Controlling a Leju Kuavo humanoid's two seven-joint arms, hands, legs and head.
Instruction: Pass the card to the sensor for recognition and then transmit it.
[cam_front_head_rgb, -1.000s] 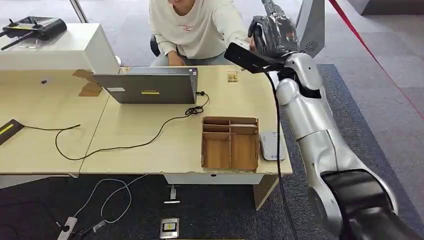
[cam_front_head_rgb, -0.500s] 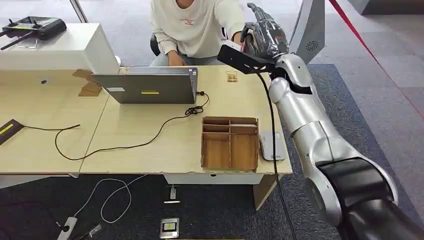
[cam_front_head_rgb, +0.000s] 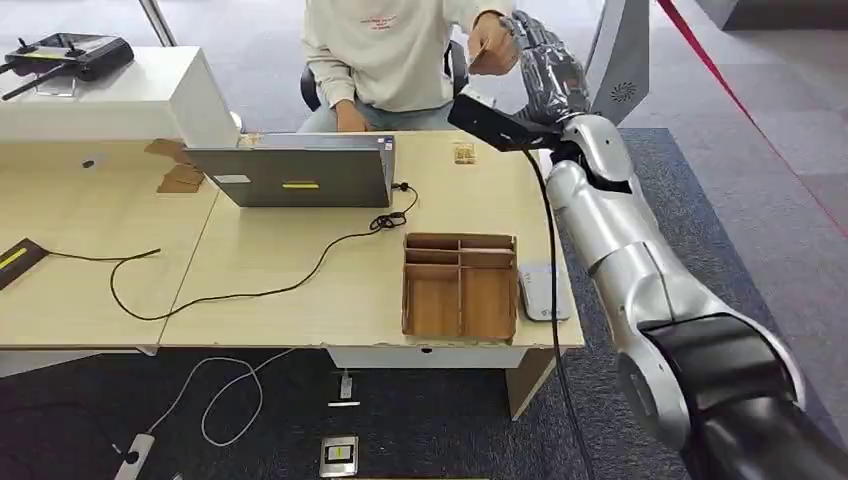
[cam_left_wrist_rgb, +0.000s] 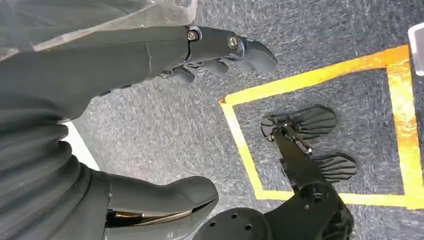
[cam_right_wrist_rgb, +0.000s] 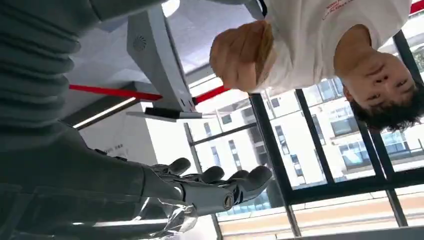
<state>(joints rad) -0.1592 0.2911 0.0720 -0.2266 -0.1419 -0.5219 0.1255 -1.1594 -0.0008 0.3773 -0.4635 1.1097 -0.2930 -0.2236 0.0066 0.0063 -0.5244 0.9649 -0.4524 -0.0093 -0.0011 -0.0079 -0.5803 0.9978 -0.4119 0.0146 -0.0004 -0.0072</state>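
A: Start with the big picture: how far along does this look?

B: Near the end, I'd judge. The worktop (cam_front_head_rgb: 300, 270) carries the laptop (cam_front_head_rgb: 300, 172), the wooden tray (cam_front_head_rgb: 460, 287) and a grey pad (cam_front_head_rgb: 543, 292) just beside the tray that may be the sensor; nothing lies on that pad.

A: And the arms?

B: The right hand (cam_front_head_rgb: 545, 62) is raised beyond the worktop's far edge, fingers spread and holding nothing. The left hand (cam_left_wrist_rgb: 150, 55) hangs over the carpet, fingers apart, also empty.

A: So where is the card?

B: In the right wrist view the person's hand (cam_right_wrist_rgb: 240, 55) pinches a thin tan piece, which looks like the card (cam_right_wrist_rgb: 266, 47), close to the robot's open fingers. The handover seems done; what's left, I'd guess, is drawing the arm back.
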